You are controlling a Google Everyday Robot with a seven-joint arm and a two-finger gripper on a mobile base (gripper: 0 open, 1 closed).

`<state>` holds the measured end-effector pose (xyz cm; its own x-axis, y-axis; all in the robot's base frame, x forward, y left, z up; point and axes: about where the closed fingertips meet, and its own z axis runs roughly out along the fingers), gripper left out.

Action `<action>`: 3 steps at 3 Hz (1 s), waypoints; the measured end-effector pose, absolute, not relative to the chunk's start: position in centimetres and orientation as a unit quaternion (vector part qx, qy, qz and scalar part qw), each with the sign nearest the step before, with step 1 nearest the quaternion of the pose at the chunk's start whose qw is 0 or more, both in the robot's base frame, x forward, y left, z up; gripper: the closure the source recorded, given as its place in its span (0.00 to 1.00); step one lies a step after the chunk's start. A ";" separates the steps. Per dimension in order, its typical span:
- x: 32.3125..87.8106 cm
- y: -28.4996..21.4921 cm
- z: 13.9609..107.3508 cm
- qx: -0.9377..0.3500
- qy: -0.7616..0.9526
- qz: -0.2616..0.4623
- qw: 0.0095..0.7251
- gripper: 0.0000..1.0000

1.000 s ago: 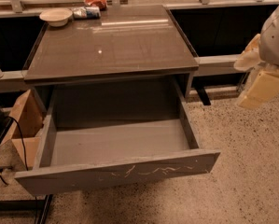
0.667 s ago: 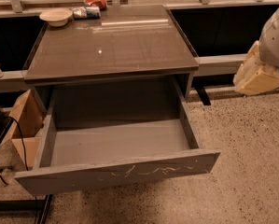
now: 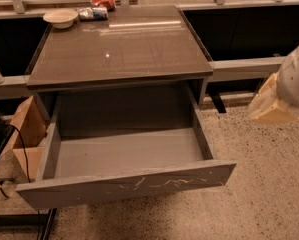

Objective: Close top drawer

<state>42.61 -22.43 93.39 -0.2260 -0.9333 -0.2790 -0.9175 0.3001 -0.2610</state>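
Observation:
The top drawer [image 3: 124, 186] is pulled far out from under the grey desk top [image 3: 119, 46]. It is wide, deep and grey, and nothing lies inside it. Its flat front panel carries pale whitish scratches near the middle. My gripper [image 3: 270, 106] hangs at the right edge of the view, blurred and cream coloured, well right of the drawer's right side wall and above the floor. It touches nothing.
A white bowl [image 3: 60, 18] and snack packets [image 3: 98, 9] sit at the desk's back edge. A cardboard box [image 3: 26, 134] and a black cable [image 3: 21, 149] lie left of the drawer. Speckled floor [image 3: 264, 194] spreads to the right and front.
My gripper has moved down at the right edge of the view. The drawer has not moved.

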 end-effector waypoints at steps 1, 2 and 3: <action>42.0 -22.6 89.8 -0.585 0.781 0.014 0.217 1.00; 40.7 -22.7 84.7 -0.561 0.788 0.114 0.227 1.00; 40.8 -22.4 85.3 -0.563 0.787 0.106 0.228 1.00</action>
<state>40.76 -22.43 85.35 -0.2616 -0.8386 -0.4778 -0.9352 0.3427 -0.0896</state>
